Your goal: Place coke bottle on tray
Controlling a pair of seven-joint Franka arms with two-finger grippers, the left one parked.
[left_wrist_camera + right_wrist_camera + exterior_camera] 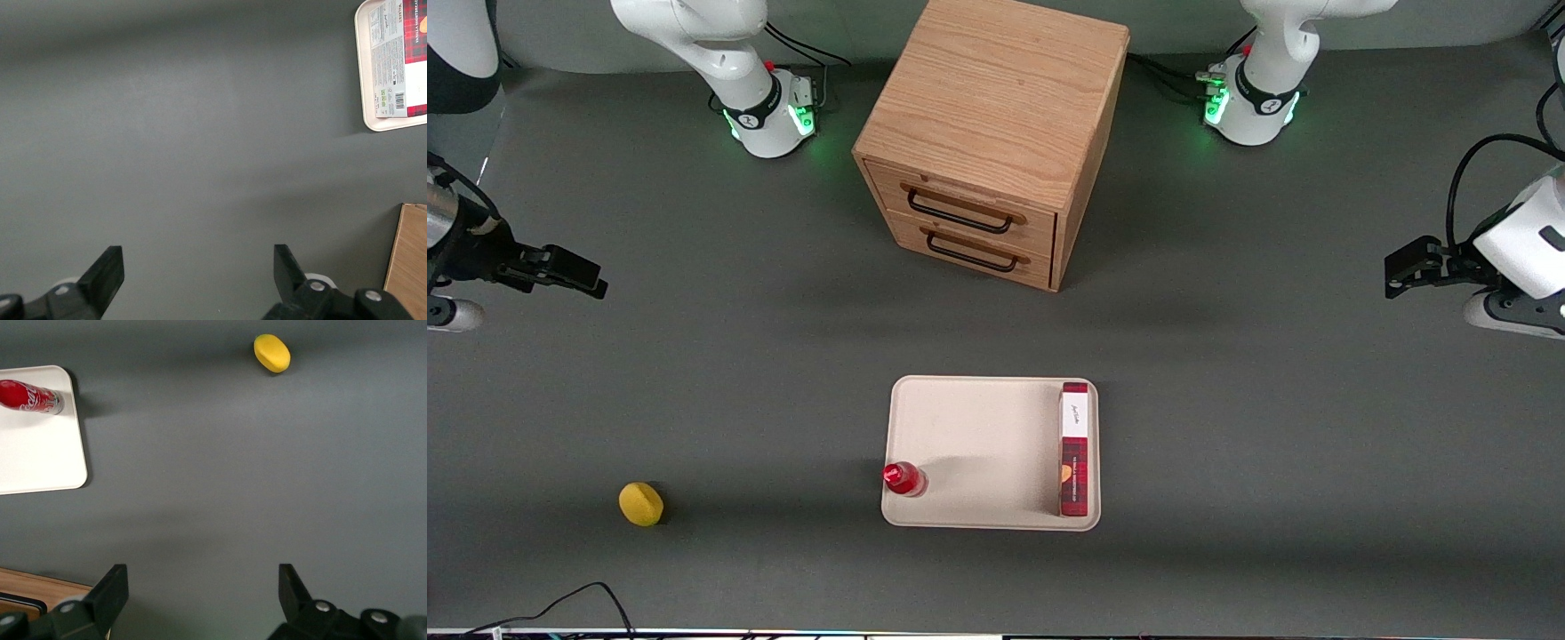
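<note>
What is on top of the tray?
On the tray stand the coke bottle, upright at one edge, and a red plaid box. The gripper is open, far away.

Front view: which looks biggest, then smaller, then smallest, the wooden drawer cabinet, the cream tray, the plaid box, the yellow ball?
1. Wooden drawer cabinet.
2. Flat cream-beige tray.
3. Long red plaid box, lying on the tray.
4. Yellow ball.

The open gripper hangs empty toward the working arm's end of the table.

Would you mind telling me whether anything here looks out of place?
Nothing stands out: the coke bottle stands upright on the tray, and the open gripper hangs apart, toward the working arm's end.
</note>
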